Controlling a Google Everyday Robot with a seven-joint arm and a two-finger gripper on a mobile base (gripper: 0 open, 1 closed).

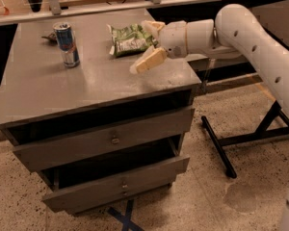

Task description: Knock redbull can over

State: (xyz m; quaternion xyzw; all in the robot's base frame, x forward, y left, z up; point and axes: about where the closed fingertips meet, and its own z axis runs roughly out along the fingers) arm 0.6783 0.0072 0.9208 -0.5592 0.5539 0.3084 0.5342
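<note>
The redbull can (pixel 67 44), blue and silver, stands upright near the back left of the grey cabinet top (pixel 86 85). My gripper (pixel 145 48) reaches in from the right over the top's right part, above the green-and-white snack bag (pixel 130 39). Its two cream fingers (pixel 148 61) are spread apart and empty. The gripper is well to the right of the can, with a wide gap between them.
A small dark object (pixel 50 36) lies behind the can. The cabinet has two drawers (pixel 111 141) partly pulled out below. A black stand's legs (pixel 241 138) stand on the speckled floor to the right. A shelf rail runs along the back.
</note>
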